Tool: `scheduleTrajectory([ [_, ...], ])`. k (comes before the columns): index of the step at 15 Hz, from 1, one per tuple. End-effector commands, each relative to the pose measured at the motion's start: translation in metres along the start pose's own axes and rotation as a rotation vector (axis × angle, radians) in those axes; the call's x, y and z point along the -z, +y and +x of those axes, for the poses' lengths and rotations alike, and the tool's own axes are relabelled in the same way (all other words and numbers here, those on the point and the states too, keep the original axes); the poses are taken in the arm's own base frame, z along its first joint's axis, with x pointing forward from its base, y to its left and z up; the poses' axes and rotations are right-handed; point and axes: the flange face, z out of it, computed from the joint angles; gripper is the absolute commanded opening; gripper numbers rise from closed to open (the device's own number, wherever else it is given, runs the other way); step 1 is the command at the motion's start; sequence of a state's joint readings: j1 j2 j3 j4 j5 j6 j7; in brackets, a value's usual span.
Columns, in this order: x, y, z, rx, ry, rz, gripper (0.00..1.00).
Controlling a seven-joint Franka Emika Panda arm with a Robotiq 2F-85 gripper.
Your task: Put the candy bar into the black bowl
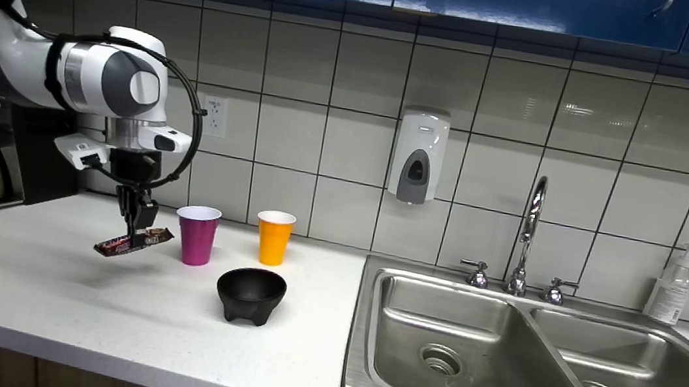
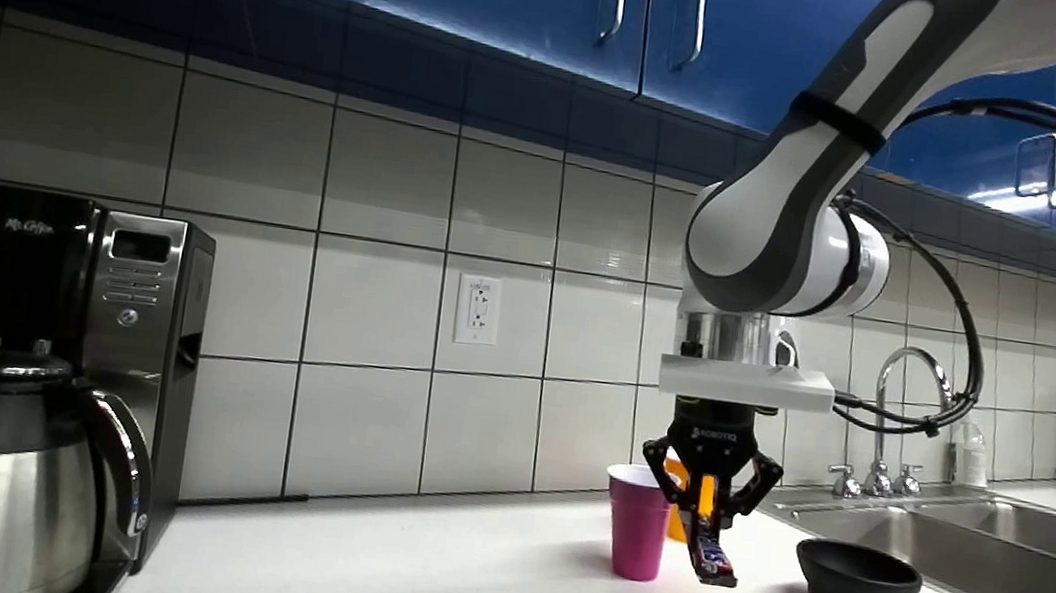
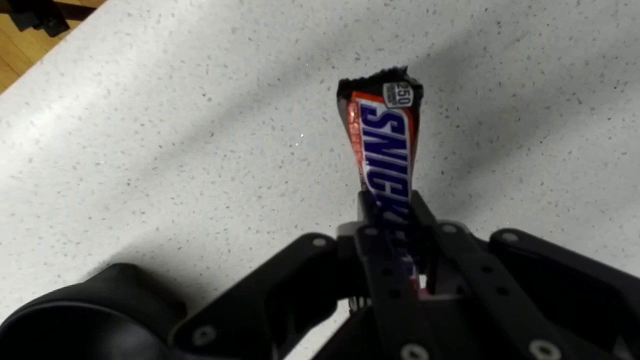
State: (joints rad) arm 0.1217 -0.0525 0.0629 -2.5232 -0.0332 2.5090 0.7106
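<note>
One candy bar (image 3: 386,155) is pinched near mid-length by jaws closed to its width, held above the bench (image 1: 125,318) and apart from the black bowl (image 1: 249,297), so transport seems in hand, with a traverse over the bowl called for before release.

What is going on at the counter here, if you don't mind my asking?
The robot's gripper is shut on a candy bar, apparently a Snickers by its wrapper, and holds it in the air above the counter. The black bowl stands apart on that counter, and the bar is not yet over it. A pink cup and an orange cup stand upright nearby. Dropping the bar into the bowl is probably next.
</note>
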Motion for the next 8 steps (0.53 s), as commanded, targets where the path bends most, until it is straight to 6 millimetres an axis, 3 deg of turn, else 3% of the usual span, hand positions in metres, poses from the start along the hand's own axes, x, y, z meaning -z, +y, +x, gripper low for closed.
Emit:
scheduleTrajectory([
  [1,0.017,0.026,0.004,0.002,0.026,0.024,0.04],
  [8,0.035,0.078,0.028,-0.005,0.036,0.045,0.04],
])
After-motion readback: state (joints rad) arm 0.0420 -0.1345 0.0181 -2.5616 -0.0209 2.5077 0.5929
